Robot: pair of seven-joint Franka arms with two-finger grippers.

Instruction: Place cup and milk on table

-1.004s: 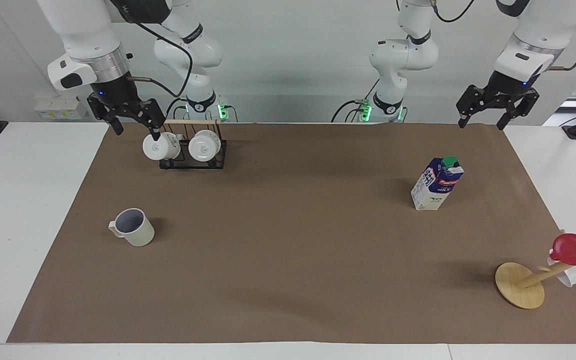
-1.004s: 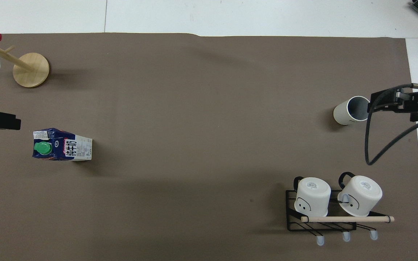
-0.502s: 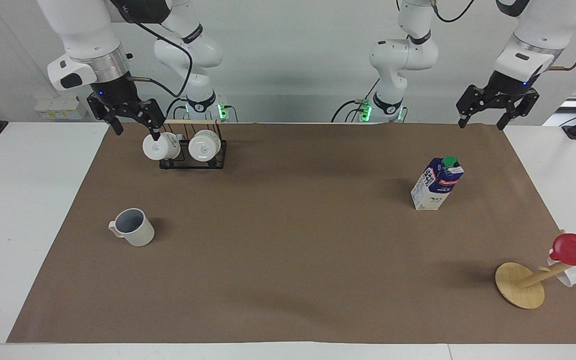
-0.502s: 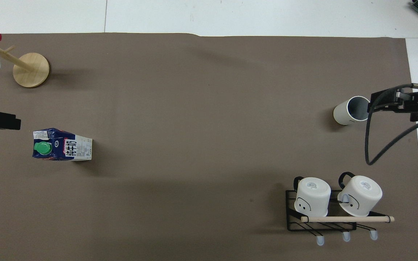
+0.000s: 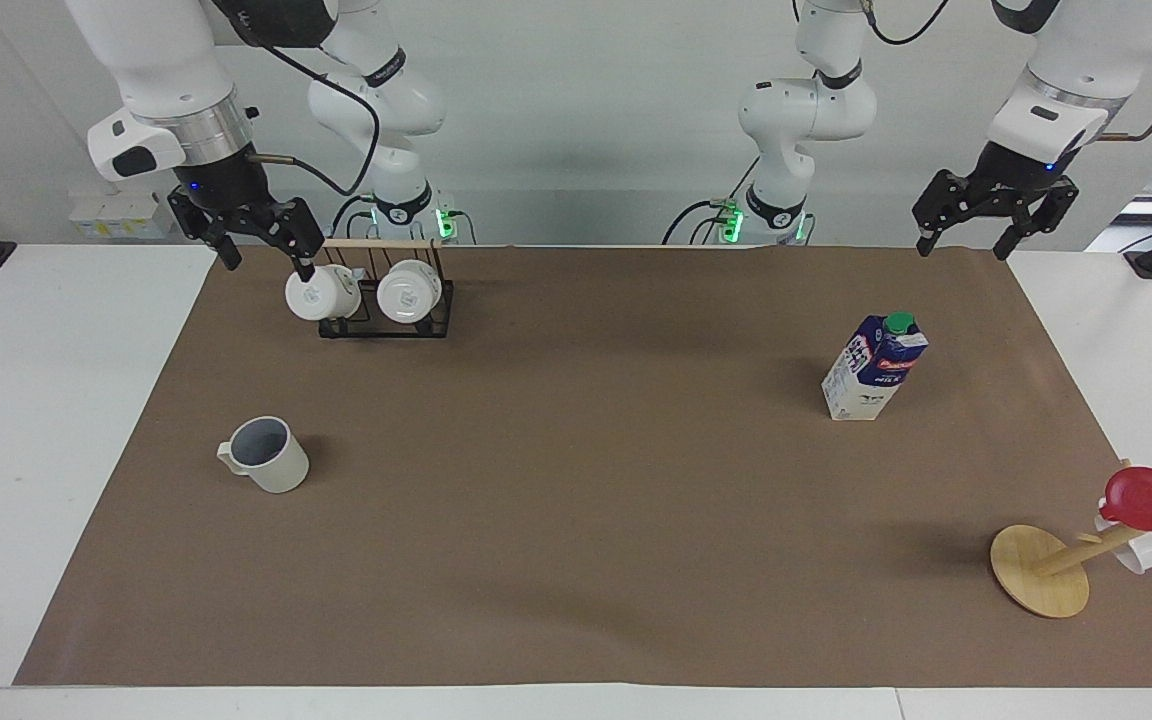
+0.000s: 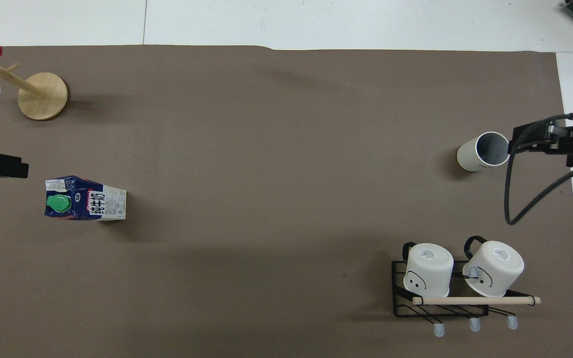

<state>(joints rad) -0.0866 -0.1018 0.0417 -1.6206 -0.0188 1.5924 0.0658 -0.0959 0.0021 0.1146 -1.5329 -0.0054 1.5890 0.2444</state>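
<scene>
The right gripper [image 5: 261, 248] has barely moved, open and empty, high up near the cup. The left gripper [image 5: 966, 238] waits, also open and empty. So both things look placed. The milk [image 5: 874, 367] stands nearer the robots, the cup [image 5: 266, 455] farther, each well apart from the table's [image 5: 26, 400] edges, with much free paper [image 5: 576, 480] between.

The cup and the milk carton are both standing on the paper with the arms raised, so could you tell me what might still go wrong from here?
1. The right end effector hangs open high up near the cup; a careless move could knock it.
2. The milk carton is tall and narrow, so a brush from the left end effector, open above the paper's edge, might topple it.
3. The cup sits near the paper's edge.
</scene>
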